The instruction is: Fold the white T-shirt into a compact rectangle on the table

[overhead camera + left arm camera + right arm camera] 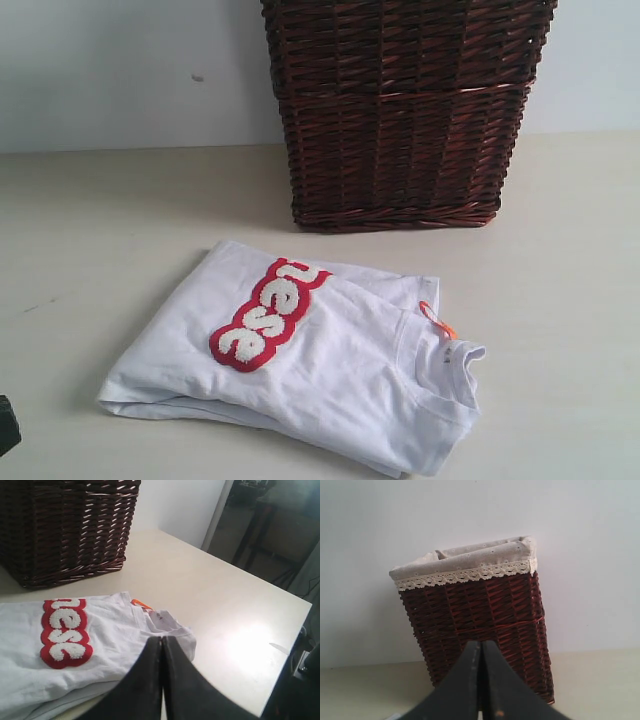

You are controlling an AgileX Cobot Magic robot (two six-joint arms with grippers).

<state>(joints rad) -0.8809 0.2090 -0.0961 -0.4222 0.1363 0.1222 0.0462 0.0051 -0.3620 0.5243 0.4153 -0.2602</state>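
The white T-shirt (340, 385) is lying folded on the table (570, 300), toward the near edge. It is making a roughly rectangular bundle with its layers showing along the near side. Its red-edged lettering (265, 315) is facing up, and a fold is cutting it short so only part of the word is showing. The orange tag (437, 320) is poking out beside the collar (452, 362) at the right-hand end in the exterior view.

Behind the shirt, with a strip of bare table between them, a dark wicker basket (400, 110) is standing upright in front of the white wall (120, 70). A cream cloth lining (470, 555) edged with lace trim (465, 575) is folding over the basket's rim.

The left gripper (161, 639) is pointing toward the collar end of the shirt. Its two dark fingers are pressing together with only a thin seam between them, and nothing is caught there. I cannot tell how near it is to the cloth. The right gripper (480, 642) is aiming at the basket's woven side, its fingers likewise meeting flat against each other and gripping nothing.

A small dark shape (6, 425) is showing at the lower left corner of the exterior view, too cropped to make out. Past the table's far corner in the left wrist view, dim blurred furniture (270, 525) is standing.
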